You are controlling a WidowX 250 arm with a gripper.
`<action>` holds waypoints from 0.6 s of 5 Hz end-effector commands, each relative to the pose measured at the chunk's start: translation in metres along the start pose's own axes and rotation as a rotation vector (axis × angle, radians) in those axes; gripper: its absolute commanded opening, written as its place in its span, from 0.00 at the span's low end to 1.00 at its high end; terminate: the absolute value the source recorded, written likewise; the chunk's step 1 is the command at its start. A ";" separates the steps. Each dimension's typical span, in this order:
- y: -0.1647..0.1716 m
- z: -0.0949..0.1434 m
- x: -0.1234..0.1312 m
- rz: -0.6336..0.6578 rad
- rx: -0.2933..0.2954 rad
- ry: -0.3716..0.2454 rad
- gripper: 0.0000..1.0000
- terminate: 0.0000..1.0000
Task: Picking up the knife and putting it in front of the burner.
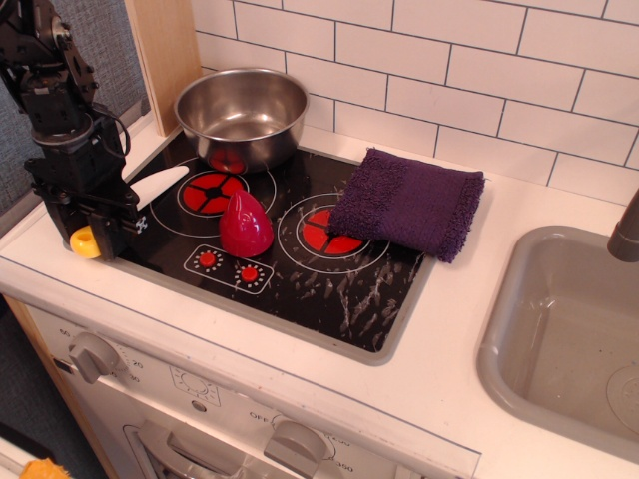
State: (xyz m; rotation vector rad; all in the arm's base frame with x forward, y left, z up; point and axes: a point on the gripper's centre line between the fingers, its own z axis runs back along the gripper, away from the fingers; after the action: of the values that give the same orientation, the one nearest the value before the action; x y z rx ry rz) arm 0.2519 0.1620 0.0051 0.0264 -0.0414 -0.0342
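Observation:
The knife has a yellow handle (84,241) and a cream-white blade (158,186). It lies tilted in my black gripper (108,228), which is shut on it at the stove's left front corner. The handle end is low, at or just over the white counter; I cannot tell whether it touches. The blade points up and right toward the left burner (210,192), a red segmented disc in white rings. A second burner (321,233) is partly covered by the purple cloth (409,202).
A steel pot (243,113) stands at the back of the stove. A red teardrop toy (245,224) stands between the burners, above the small red control dots (229,267). A grey sink (569,334) is at the right. A wooden post (165,45) rises behind my arm.

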 end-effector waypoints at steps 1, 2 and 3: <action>-0.008 0.050 -0.009 -0.074 -0.044 -0.107 1.00 0.00; -0.010 0.064 -0.006 -0.093 -0.077 -0.114 1.00 0.00; -0.013 0.066 -0.006 -0.095 -0.066 -0.084 1.00 0.00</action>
State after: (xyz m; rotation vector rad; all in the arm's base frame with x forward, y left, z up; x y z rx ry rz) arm 0.2383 0.1408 0.0461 -0.0863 -0.0601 -0.1262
